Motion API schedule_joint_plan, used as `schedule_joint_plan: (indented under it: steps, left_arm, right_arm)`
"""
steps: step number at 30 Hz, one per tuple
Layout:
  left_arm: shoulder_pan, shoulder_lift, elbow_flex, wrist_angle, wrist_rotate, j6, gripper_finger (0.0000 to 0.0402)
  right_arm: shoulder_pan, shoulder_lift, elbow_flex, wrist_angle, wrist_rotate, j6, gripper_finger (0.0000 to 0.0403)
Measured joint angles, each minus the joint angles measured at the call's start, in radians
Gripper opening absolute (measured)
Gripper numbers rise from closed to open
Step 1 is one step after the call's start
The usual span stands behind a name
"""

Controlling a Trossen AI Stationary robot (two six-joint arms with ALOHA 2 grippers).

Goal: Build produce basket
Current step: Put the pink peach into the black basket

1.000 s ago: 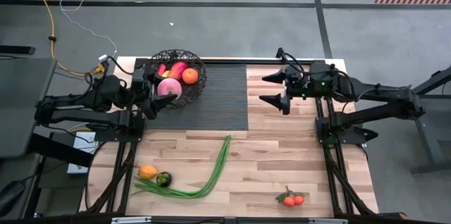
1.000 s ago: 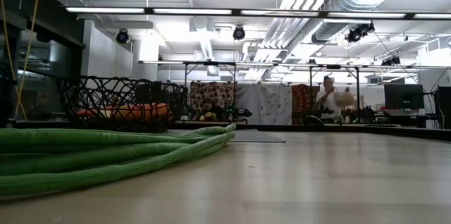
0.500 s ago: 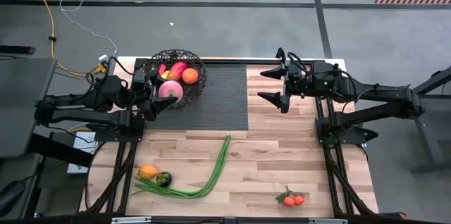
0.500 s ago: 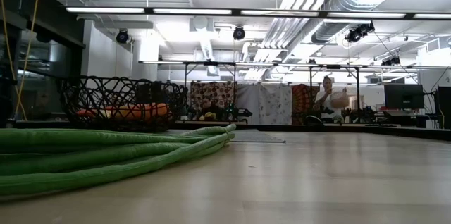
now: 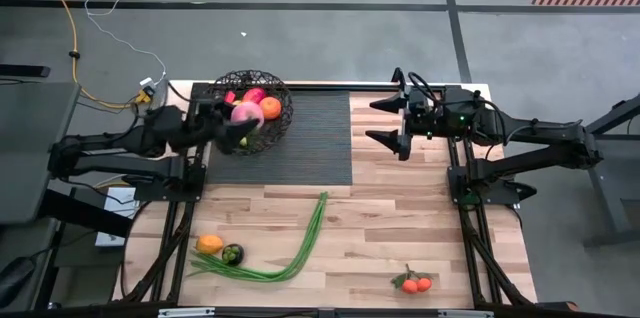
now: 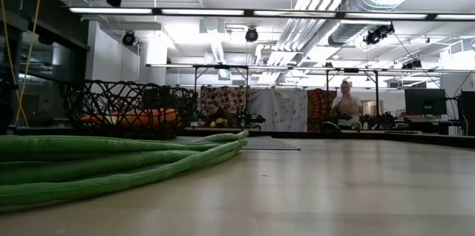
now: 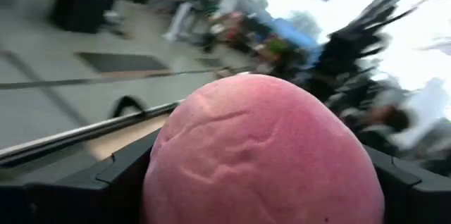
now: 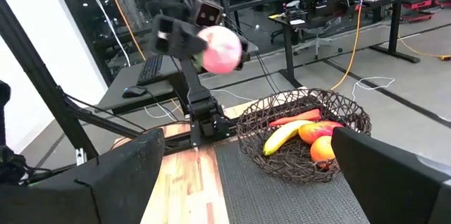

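Pink fruit [image 5: 246,113]: clamped between the left gripper [image 5: 240,118] fingers, raised higher than the basket's rim. Basket: table's 11 o'clock, containing banana [image 8: 285,138], orange [image 5: 270,108], red fruit. Right gripper [image 5: 392,123]: spread wide, empty, at 1 o'clock.

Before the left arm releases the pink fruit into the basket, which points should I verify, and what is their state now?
1. Pink fruit held between the left pincer's fingers: ok.
2. Fruit raised above the basket rim: ok in the right wrist view.
3. Fruit directly over the basket opening: cannot tell; the high view shows it overlapping the basket, but it is held well above the rim.
4. Room in the basket beside the banana, the red pepper and the orange: ok.
5. Right pincer open and apart from the basket: ok.
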Motion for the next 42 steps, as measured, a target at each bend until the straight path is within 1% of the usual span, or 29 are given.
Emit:
schedule_joint_plan:
  steps: [2, 6, 10, 12, 14, 18, 20, 24, 32, 34, 42]
  left_arm:
    - [0.046, 0.05, 0.045, -0.074, -0.005, 0.004, 0.0322]
    - [0.19, 0.177, 0.191, -0.34, -0.01, 0.024, 0.0322]
    - [0.342, 0.328, 0.319, -0.569, -0.008, 0.118, 0.0322]
    - [0.404, 0.4, 0.346, -0.652, 0.004, 0.155, 0.0322]
    - [0.448, 0.465, 0.351, -0.699, 0.021, 0.159, 0.0322]
    - [0.513, 0.596, 0.351, -0.797, 0.017, 0.091, 0.0322]
    - [0.535, 0.658, 0.351, -0.817, 0.016, 0.059, 0.0322]
    - [0.56, 0.76, 0.351, -0.818, 0.034, 0.05, 0.0322]
    - [0.561, 0.929, 0.351, -0.82, 0.061, 0.031, 0.0322]
    - [0.561, 0.956, 0.351, -0.822, 0.081, 0.031, 0.0322]
    - [0.561, 1.001, 0.351, -0.822, 0.07, 0.008, 0.0322]
  right_arm:
    - [0.0, 0.0, 0.0, -0.006, 0.0, 0.001, 0.0397]
    - [0.0, 0.0, 0.0, -0.024, 0.0, 0.002, 0.0397]
    - [0.0, 0.0, 0.0, -0.039, 0.0, 0.009, 0.0397]
    - [0.0, 0.0, 0.0, -0.042, 0.0, 0.025, 0.0397]
    - [0.0, 0.0, 0.0, -0.049, 0.0, 0.043, 0.0397]
    - [0.0, 0.0, 0.0, -0.066, 0.0, 0.052, 0.0397]
    - [0.0, 0.0, 0.0, -0.074, 0.0, 0.058, 0.0397]
    - [0.0, 0.0, 0.0, -0.083, 0.0, 0.064, 0.0397]
    - [0.0, 0.0, 0.0, -0.083, 0.0, 0.064, 0.0397]
    - [0.0, 0.0, 0.0, -0.083, 0.0, 0.064, 0.0397]
    - [0.0, 0.0, 0.0, -0.083, 0.0, 0.061, 0.0397]
